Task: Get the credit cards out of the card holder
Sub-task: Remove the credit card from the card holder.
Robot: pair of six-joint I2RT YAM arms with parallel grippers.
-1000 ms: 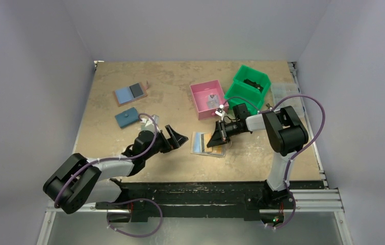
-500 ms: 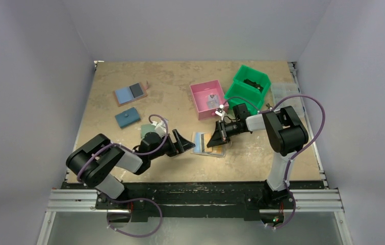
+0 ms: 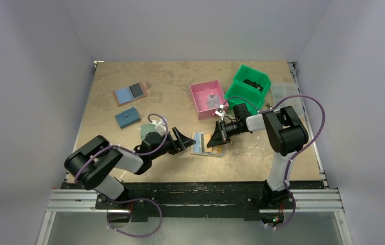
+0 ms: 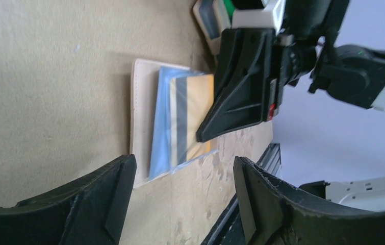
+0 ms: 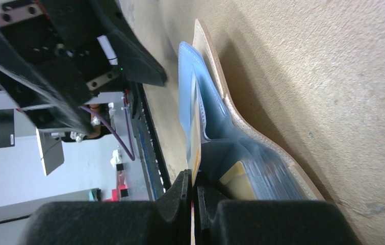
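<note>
The card holder (image 3: pixel 200 145) lies open on the table, beige rim and pale blue panel up. It also shows in the left wrist view (image 4: pixel 143 117) and the right wrist view (image 5: pixel 241 127). My right gripper (image 3: pixel 213 141) (image 5: pixel 193 186) is shut on the edge of a gold-yellow credit card (image 5: pixel 195 145) (image 4: pixel 199 109), which is partly out of the holder. A second yellowish card (image 5: pixel 235 176) sits in a pocket. My left gripper (image 3: pixel 186 141) (image 4: pixel 182 176) is open and empty, just left of the holder, not touching it.
A pink bin (image 3: pixel 200 102) and a green bin (image 3: pixel 244 92) stand behind the holder. A clear plastic box (image 3: pixel 286 92) is at far right. A blue-and-black holder (image 3: pixel 130 93) and a teal wallet (image 3: pixel 127 118) lie at left.
My left arm has swung in and its open gripper has moved right, up to the holder's left edge. The right gripper has stayed shut on the card.
</note>
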